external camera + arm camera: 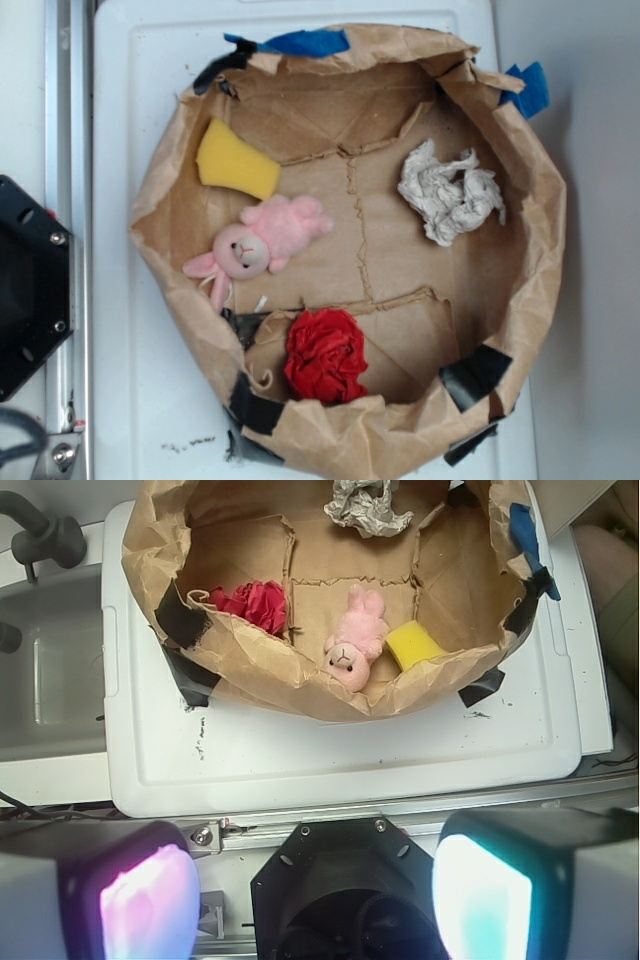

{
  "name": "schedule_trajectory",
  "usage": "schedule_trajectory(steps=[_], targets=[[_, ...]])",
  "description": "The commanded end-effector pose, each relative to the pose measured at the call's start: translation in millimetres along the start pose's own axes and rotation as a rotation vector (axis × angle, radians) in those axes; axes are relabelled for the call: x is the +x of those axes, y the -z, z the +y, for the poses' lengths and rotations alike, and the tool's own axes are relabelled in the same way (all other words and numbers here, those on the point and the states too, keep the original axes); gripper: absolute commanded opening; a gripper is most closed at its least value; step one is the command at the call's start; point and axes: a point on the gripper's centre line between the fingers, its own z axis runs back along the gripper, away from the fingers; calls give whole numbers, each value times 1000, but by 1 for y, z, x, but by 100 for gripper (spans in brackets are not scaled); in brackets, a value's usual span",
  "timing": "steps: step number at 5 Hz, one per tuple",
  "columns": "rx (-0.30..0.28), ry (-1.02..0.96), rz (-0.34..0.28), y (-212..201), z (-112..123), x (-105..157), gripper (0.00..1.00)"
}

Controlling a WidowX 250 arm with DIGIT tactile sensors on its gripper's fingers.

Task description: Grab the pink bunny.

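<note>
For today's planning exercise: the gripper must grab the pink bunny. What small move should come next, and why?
Probably advance the gripper over the paper bin's near wall toward the pink bunny. Its fingers look open and far back, and the bunny lies untouched beside the yellow sponge.

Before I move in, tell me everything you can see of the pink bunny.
The pink bunny is a small fluffy plush with a round pale face, floppy pink ears and stubby limbs. It lies flat, face up, on the floor of the brown paper enclosure, near its wall, head toward the rim. The yellow sponge sits close beside it. Nothing grips it.
</note>
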Motion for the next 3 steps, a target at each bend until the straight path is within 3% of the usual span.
schedule_trajectory(steps=[1, 3], targets=[[0, 0, 0, 0, 0, 0, 100], [25, -123, -15, 10, -10, 76, 100]])
